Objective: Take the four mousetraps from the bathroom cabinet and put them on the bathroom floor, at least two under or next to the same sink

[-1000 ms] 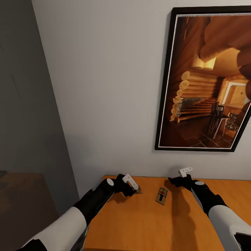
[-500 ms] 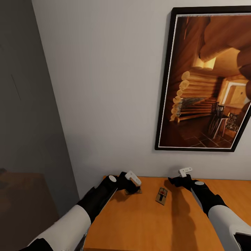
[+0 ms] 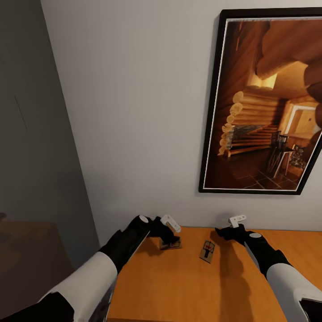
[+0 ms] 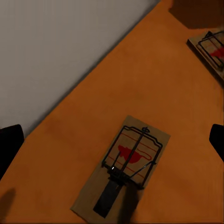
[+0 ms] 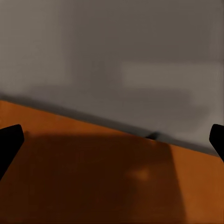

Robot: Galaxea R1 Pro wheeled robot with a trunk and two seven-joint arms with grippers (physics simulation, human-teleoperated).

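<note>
Two mousetraps lie on the orange-brown cabinet (image 3: pixel 188 286) top near the wall. One mousetrap (image 3: pixel 171 244) sits just below my left gripper (image 3: pixel 171 237), which hovers above it, open and holding nothing. In the left wrist view this trap (image 4: pixel 123 168) lies flat between and under the spread fingertips (image 4: pixel 9 144), with its red patch and wire bar facing up. The second mousetrap (image 3: pixel 207 251) rests between both arms and shows again at the edge of the left wrist view (image 4: pixel 212 49). My right gripper (image 3: pixel 221 232) hangs open over bare cabinet top (image 5: pixel 93 186), close to the wall.
A grey wall (image 3: pixel 134 112) rises right behind the cabinet, with a large framed picture (image 3: pixel 268 103) of a log interior above its right part. A dark grey panel (image 3: pixel 31 134) stands at the left, past the cabinet's left edge.
My left gripper has risen and drawn back a little toward the wall, uncovering the mousetrap beneath it. The right arm has barely moved.
</note>
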